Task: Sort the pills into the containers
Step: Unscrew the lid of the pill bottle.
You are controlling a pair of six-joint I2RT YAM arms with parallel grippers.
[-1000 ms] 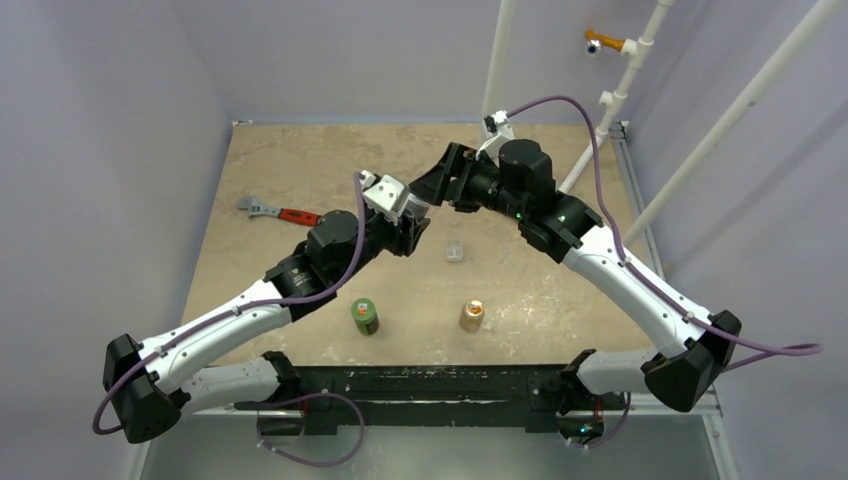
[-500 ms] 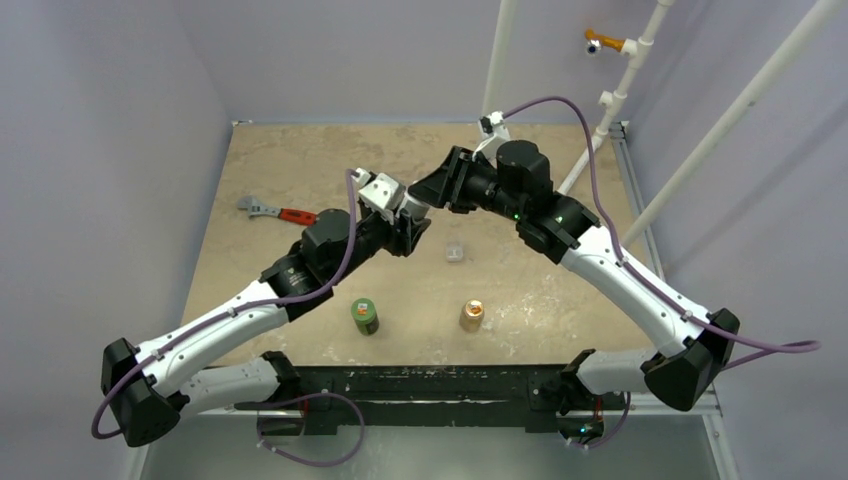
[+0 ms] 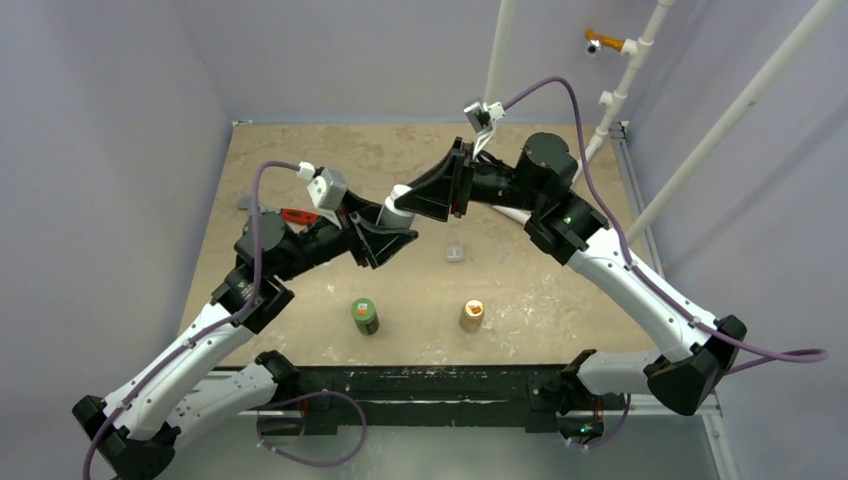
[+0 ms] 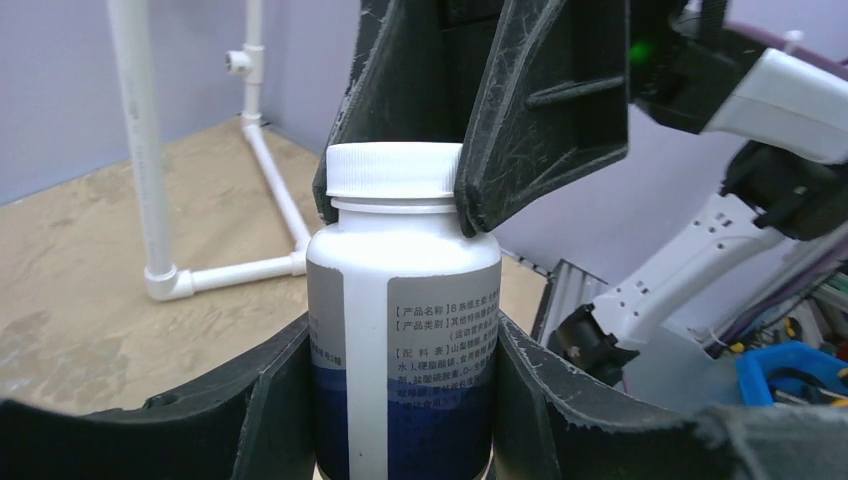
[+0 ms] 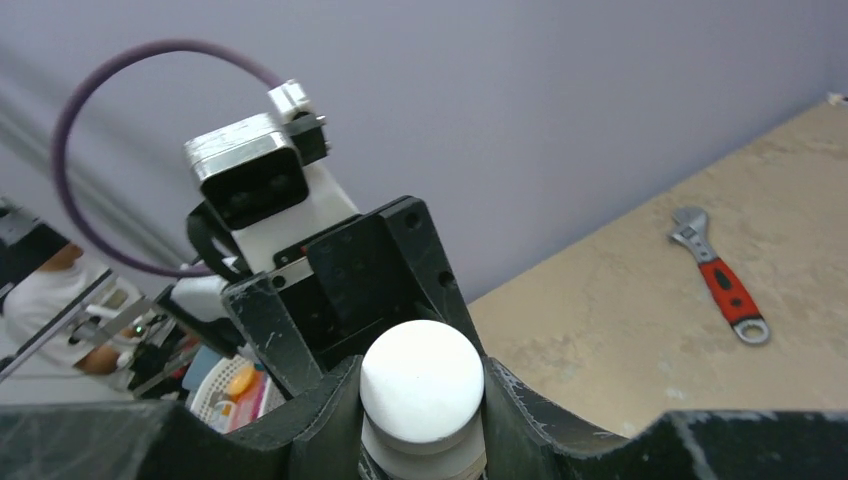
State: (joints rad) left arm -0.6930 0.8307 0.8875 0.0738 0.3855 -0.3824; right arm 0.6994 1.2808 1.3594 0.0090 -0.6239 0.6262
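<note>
L gripper (image 3: 388, 232) is up off the table (image 3: 300, 160), near the middle. Its jaws are closed on the body of a bottle (image 4: 400, 300), one finger on each side. The bottle stands up straight in the L wrist view, w/ a grey label and dark blue at the bottom.

R gripper (image 3: 420, 192) meets it from the other side. Its jaws are closed on the white cap (image 4: 393, 170), squeezing both sides. The cap is on the bottle.

The clear case (image 3: 455, 250) sits on the table just right of the 2 grippers, not touching them. Pills are too small to see.

Closer to the arm bases stand a green bottle (image 3: 364, 316) and a tan bottle (image 3: 471, 316), well apart. A wrench (image 5: 718, 280) w/ a red handle lies flat on the L side of the table.
</note>
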